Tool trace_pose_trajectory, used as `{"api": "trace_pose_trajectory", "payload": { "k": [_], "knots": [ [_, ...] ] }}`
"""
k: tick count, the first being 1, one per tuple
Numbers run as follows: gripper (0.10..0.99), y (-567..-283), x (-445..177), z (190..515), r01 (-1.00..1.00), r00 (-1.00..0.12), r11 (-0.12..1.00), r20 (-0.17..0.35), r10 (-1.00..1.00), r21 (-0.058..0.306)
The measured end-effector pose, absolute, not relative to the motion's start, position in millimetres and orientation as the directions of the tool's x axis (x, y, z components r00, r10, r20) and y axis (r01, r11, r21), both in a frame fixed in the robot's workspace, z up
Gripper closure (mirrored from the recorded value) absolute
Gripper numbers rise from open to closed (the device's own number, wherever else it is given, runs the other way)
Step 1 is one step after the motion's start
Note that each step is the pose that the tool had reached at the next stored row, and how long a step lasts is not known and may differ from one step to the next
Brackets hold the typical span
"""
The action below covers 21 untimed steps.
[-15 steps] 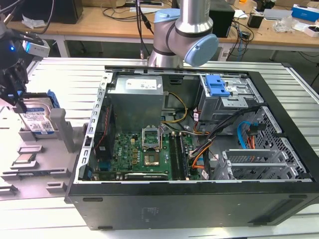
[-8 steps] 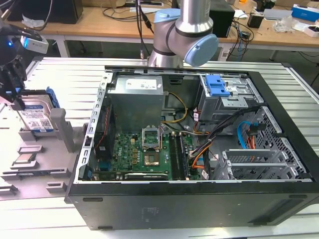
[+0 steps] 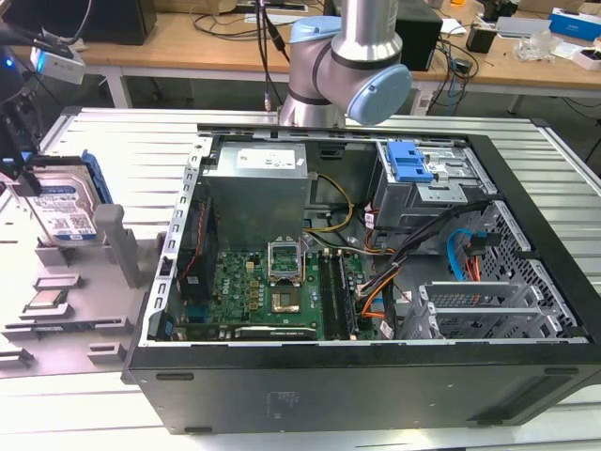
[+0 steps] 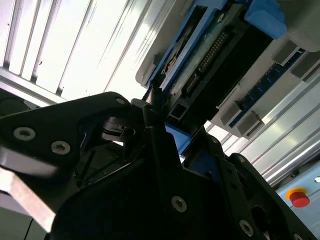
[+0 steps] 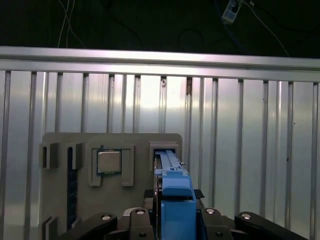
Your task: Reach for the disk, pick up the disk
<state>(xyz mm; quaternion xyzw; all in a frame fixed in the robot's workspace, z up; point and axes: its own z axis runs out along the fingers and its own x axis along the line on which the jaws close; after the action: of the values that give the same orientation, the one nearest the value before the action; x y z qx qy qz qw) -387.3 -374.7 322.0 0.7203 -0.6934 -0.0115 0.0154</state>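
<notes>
Disk (image 3: 64, 214) stands on edge in grey fixture (image 3: 113, 249). End effector (image 5: 175, 222) straddles its blue carrier (image 5: 175, 192); it is clamped. Risk: skewed grip could jam disk in its slot.

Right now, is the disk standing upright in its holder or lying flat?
Upright: in the exterior view the disk stands on edge, slotted into the gray holder.

exterior view: even room light from above, soft shadows. slatted table (image 3: 122, 141) pale with mild sheen; inside of the computer case (image 3: 357, 385) dim under its walls. second wrist view: table slats blown out to white glare, foreground near black. first wrist view: bright band across the slats, room beyond black, disk (image 5: 175, 197) evenly lit.
</notes>
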Motion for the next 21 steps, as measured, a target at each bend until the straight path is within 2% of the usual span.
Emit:
{"api": "trace_pose_trajectory", "payload": {
  "k": [15, 18, 21],
  "knots": [
    [0.718, -374.7, -386.9, 351.4, -0.999, 0.038, -0.038, 0.005, -0.999, 0.038],
    [0.718, -374.6, -386.7, 373.1, -0.999, 0.038, -0.038, 0.005, -0.999, 0.038],
    [0.718, -374.6, -386.7, 379.6, -0.999, 0.038, -0.038, 0.005, -0.999, 0.038]
  ]
}}
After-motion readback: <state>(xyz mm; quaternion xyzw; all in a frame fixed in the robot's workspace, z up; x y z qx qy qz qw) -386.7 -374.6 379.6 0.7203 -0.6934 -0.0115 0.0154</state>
